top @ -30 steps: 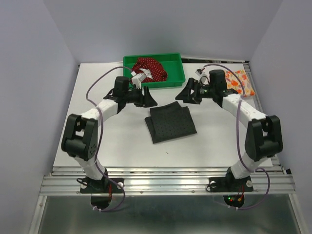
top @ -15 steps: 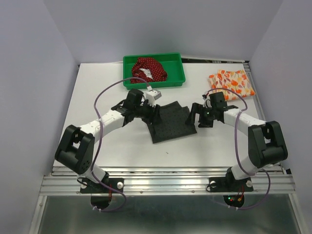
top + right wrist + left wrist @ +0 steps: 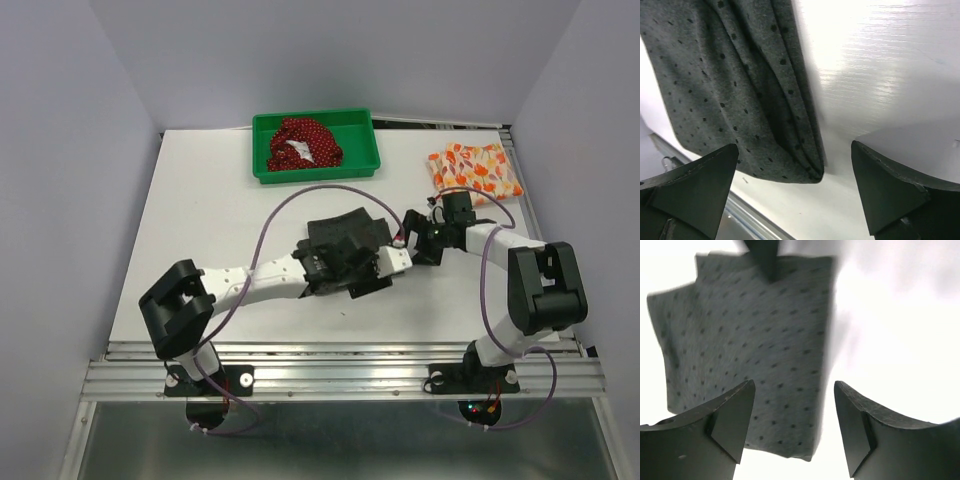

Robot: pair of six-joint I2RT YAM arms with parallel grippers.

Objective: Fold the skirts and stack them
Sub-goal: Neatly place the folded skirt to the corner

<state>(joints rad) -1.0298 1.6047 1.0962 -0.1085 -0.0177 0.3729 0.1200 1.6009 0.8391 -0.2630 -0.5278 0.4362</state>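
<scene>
Grey skirt (image 3: 345, 235) lies folded near the middle of the table (image 3: 200, 220), dark-dotted, with both arms over it

Left gripper (image 3: 365, 282) reaches across from the left and sits over the skirt's near-right part. In the left wrist view its jaws (image 3: 793, 385) stand well apart with nothing between the pads; the skirt (image 3: 750, 350) fills the left of the gap, its straight edge runs up between the fingers, and bare table shows to the right. Contact with the cloth: cannot tell

Right gripper (image 3: 412, 240) is at the skirt's right edge. In the right wrist view its jaws (image 3: 794, 147) are spread as wide as they go and grip nothing; the skirt (image 3: 730, 80) shows a layered, folded edge ending in a corner between the fingers

Red skirt (image 3: 300, 142), white-dotted, lies bunched in the left part of the green tray (image 3: 362, 140) at the far edge

Orange skirt (image 3: 475, 170) lies folded at the far right of the table, apart from the others
</scene>
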